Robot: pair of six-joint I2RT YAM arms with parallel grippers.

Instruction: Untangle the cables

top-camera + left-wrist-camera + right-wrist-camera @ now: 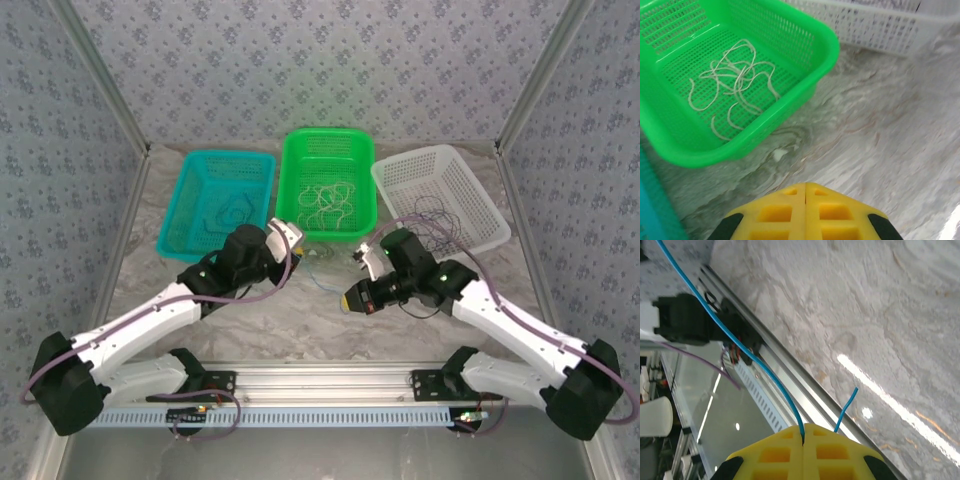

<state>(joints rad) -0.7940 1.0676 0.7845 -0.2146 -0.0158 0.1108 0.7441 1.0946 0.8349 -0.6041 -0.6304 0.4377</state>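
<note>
My right gripper [803, 427] is shut on a thin blue cable [740, 347]. The cable leaves the jaws and runs up and away to the left, and a short free end [847, 407] sticks out beside them. From above, that gripper [349, 299] hovers over mid-table, and a faint blue strand [316, 276] lies between the two arms. My left gripper [805, 186] is shut with nothing showing between its yellow fingers. It sits just off the green basket's near corner [296, 240]. Cream cables [735, 85] lie looped in the green basket [290, 190].
A teal basket [190, 175] at the back left holds a coiled blue cable [232, 212]. A white basket [470, 180] at the back right holds dark cables [437, 222]. An aluminium rail [330, 378] runs along the table's near edge.
</note>
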